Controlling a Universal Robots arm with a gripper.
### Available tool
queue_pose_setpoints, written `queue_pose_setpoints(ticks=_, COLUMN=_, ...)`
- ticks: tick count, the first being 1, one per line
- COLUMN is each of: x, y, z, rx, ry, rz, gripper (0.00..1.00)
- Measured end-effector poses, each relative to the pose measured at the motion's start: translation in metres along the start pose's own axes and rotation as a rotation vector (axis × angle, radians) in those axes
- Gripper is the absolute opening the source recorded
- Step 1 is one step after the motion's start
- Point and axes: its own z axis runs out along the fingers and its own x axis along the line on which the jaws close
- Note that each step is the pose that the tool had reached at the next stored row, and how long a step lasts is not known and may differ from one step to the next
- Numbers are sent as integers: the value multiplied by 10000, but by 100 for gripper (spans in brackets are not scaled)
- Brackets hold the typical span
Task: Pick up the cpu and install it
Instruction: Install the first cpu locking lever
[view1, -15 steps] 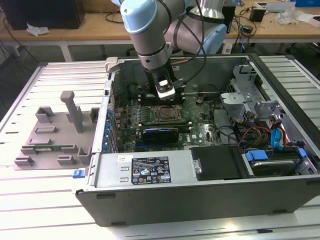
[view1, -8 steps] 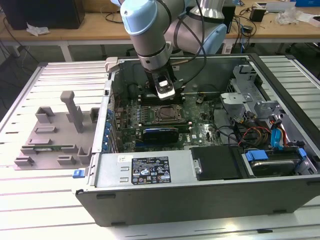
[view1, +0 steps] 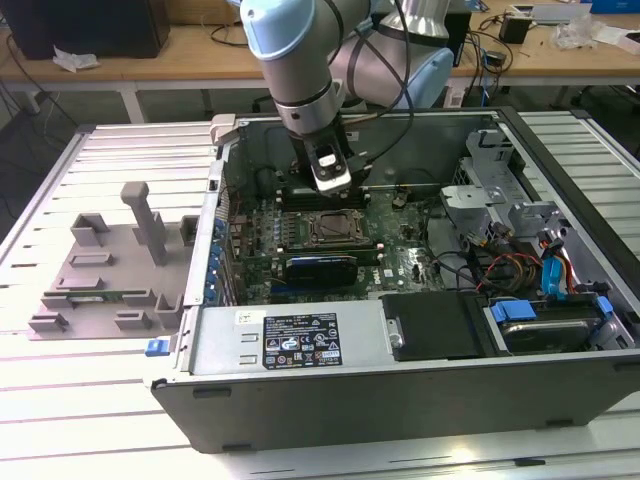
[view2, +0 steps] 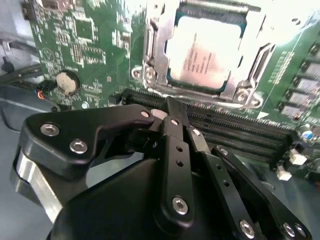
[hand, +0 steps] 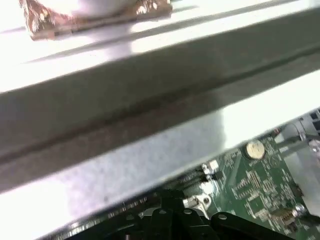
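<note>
Now I see the chip (view2: 202, 52) seated flat in its socket (view2: 150, 60) on the green board (view2: 85, 45), so my gripper (view2: 170, 112), jaws pressed together and empty, hangs just above the memory slots (view2: 240, 130).

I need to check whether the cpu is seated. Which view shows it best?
The second wrist view: the cpu sits large in its socket, silver top facing the camera. The exterior view shows it small, below the gripper.
</note>
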Motion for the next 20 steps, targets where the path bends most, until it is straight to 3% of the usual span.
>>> queue_pose_setpoints(ticks=2, x=-1, y=1, z=-3, rx=365, ry=-112, rz=-102, gripper=11)
queue_pose_setpoints(ticks=3, x=-1, y=1, z=-3, rx=606, ry=-175, rz=-168, gripper=11)
queue_pose_setpoints(ticks=4, x=-2, y=0, z=-4, rx=763, ry=-212, rz=-210, gripper=11)
queue_pose_setpoints(ticks=5, x=-1, y=-1, z=-5, rx=812, ry=-229, rz=-224, gripper=11)
queue_pose_setpoints(ticks=9, x=2, y=-2, z=-5, rx=815, ry=-230, rz=-227, gripper=11)
queue_pose_setpoints(ticks=10, x=1, y=-2, z=-4, rx=832, ry=-189, rz=-224, gripper=11)
queue_pose_setpoints(ticks=12, x=-13, y=4, z=1, rx=980, ry=179, rz=-198, gripper=11)
queue_pose_setpoints(ticks=13, x=-28, y=9, z=6, rx=1086, ry=446, rz=-180, gripper=11)
queue_pose_setpoints(ticks=14, x=-35, y=11, z=9, rx=1154, ry=620, rz=-170, gripper=11)
queue_pose_setpoints(ticks=15, x=-36, y=12, z=9, rx=1172, ry=661, rz=-167, gripper=11)
queue_pose_setpoints(ticks=20, x=-42, y=18, z=-19, rx=1179, ry=673, rz=-166, gripper=11)
